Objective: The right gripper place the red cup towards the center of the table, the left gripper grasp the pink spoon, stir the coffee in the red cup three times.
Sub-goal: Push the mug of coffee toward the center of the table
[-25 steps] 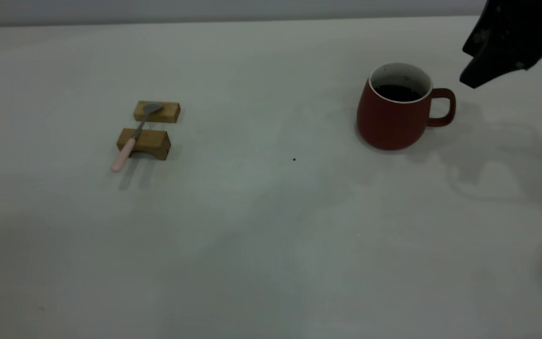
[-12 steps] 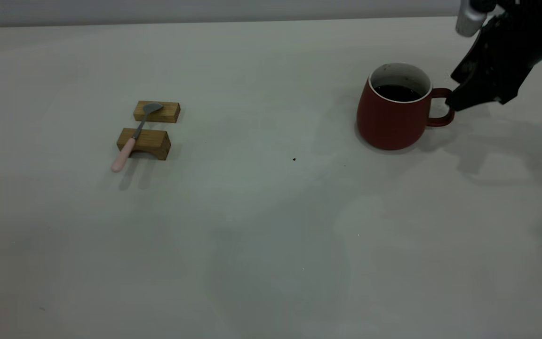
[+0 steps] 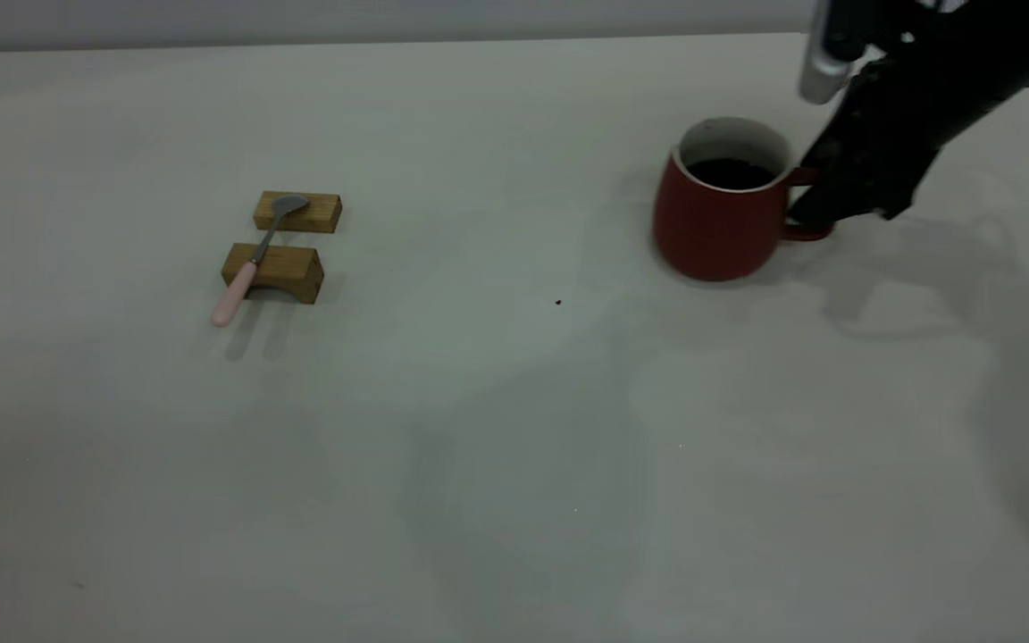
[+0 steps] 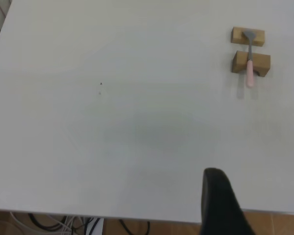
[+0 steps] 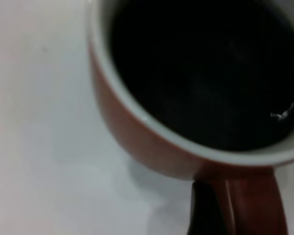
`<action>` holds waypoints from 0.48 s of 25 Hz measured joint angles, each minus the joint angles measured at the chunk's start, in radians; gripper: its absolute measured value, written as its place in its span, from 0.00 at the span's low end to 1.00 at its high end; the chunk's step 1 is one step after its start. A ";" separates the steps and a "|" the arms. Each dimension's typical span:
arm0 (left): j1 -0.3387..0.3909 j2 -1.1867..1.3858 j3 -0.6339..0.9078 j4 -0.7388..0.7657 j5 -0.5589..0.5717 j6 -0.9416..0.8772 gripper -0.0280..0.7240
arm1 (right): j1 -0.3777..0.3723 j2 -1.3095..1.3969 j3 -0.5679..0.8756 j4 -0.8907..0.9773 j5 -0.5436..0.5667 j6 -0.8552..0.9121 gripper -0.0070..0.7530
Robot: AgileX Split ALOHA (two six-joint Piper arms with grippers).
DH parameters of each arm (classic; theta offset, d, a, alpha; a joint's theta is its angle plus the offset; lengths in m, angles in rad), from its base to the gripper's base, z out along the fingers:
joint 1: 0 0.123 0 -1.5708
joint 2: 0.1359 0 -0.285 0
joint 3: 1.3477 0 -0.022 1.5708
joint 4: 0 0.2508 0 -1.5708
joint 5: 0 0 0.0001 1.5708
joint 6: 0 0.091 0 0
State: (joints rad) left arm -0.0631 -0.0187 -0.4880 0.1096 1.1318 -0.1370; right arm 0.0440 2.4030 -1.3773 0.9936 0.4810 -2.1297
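Observation:
The red cup [image 3: 711, 228] stands on the table [image 3: 497, 429] at the right, holding dark coffee [image 3: 731, 172]. My right gripper [image 3: 823, 210] is at the cup's handle [image 3: 807, 232]. In the right wrist view the handle [image 5: 255, 205] fills the gap beside one dark finger [image 5: 206, 213], but the gripper is not yet shut on it. The pink spoon [image 3: 251, 263] lies across two wooden blocks at the left, bowl on the far block. The left gripper [image 4: 259, 210] hovers open over the table's edge, far from the spoon [image 4: 249, 68].
The two wooden blocks [image 3: 297, 212] [image 3: 287, 272] carry the spoon, its pink handle sticking out past the near one. A tiny dark speck [image 3: 557, 303] lies mid-table. Bare table stretches between the blocks and the cup.
The right gripper came down and leftwards onto the cup's handle. The cup has since slid a little to the left with it. The spoon and blocks have not moved.

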 joint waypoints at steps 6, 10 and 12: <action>0.000 0.000 0.000 0.000 0.000 0.000 0.65 | 0.109 0.006 -0.035 0.008 -0.005 0.000 0.71; 0.001 0.000 0.000 0.000 0.000 0.000 0.65 | 0.185 0.006 -0.063 0.052 -0.012 0.000 0.71; 0.001 0.000 0.000 0.000 0.000 0.000 0.65 | 0.221 0.006 -0.078 0.079 -0.014 0.000 0.71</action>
State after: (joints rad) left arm -0.0620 -0.0187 -0.4880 0.1096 1.1318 -0.1370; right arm 0.2649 2.4091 -1.4556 1.0726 0.4673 -2.1297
